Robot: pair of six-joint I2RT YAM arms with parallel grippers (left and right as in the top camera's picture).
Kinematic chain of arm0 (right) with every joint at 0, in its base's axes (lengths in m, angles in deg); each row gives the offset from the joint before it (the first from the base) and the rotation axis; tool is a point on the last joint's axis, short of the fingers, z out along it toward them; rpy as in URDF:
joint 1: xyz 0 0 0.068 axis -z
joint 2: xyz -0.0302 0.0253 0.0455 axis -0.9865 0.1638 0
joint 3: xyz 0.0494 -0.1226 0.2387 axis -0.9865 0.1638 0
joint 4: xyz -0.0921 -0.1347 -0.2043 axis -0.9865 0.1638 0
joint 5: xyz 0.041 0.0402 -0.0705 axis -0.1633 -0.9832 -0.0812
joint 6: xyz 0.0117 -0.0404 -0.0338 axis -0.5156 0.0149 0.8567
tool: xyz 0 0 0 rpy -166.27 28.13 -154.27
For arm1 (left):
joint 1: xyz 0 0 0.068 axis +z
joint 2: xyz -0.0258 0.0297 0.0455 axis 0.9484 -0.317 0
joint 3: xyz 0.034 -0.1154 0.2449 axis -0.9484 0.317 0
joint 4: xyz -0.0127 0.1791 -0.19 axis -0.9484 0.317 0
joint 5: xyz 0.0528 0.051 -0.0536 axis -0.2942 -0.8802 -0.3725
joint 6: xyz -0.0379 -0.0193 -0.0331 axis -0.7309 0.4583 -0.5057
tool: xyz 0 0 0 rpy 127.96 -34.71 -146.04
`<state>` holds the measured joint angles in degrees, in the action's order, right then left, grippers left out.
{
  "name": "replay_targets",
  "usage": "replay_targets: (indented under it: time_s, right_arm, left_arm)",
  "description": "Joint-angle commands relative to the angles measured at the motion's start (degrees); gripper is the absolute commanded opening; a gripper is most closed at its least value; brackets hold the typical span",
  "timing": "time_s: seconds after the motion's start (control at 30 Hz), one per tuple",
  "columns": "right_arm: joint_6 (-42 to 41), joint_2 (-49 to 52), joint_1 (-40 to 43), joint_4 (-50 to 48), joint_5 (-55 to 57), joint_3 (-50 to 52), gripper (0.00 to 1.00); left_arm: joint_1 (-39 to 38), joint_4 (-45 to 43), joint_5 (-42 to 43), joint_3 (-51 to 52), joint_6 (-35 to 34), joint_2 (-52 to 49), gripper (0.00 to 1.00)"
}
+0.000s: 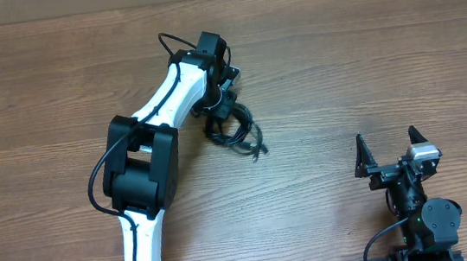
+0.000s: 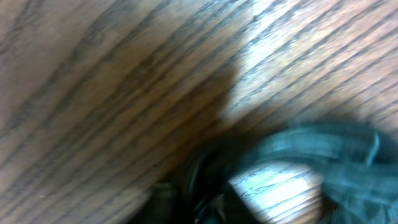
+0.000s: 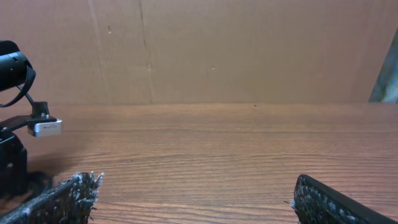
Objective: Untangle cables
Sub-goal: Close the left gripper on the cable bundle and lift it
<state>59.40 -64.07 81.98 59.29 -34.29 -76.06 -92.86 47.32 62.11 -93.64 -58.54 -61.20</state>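
The cables (image 1: 249,135) lie as a small black knotted bundle on the wooden table (image 1: 365,56), near its middle. My left gripper (image 1: 224,119) is pressed down right on the bundle's left part. The left wrist view is blurred: dark cable loops (image 2: 323,149) fill its lower right, very close to the lens, and the jaws cannot be made out. My right gripper (image 1: 387,139) stands wide open near the front right, well away from the cables, with bare wood between its fingers (image 3: 62,199).
A brown cardboard wall (image 3: 217,50) stands along the table's far edge. The left arm's white and black body (image 1: 146,170) reaches from the front edge up to the middle. Its wrist camera (image 3: 45,127) shows at the left of the right wrist view.
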Motion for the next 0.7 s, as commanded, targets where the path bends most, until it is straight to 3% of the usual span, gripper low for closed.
replay_targets:
  time_s: [0.0,0.3,0.67]
  right_arm:
    - [0.7,-0.46,0.11,-0.37,0.44,0.59,1.0]
    - [0.7,-0.44,0.11,-0.37,0.44,0.59,1.0]
    - [0.7,-0.44,0.11,-0.37,0.44,0.59,1.0]
  left_arm:
    - [-0.07,-0.11,-1.7,0.31,0.33,-2.12,0.04]
    - [0.35,7.67,-4.28,-7.28,-10.69,0.37,0.04]
    - [0.35,22.71,-4.09,-23.5,-14.86,10.27,0.04]
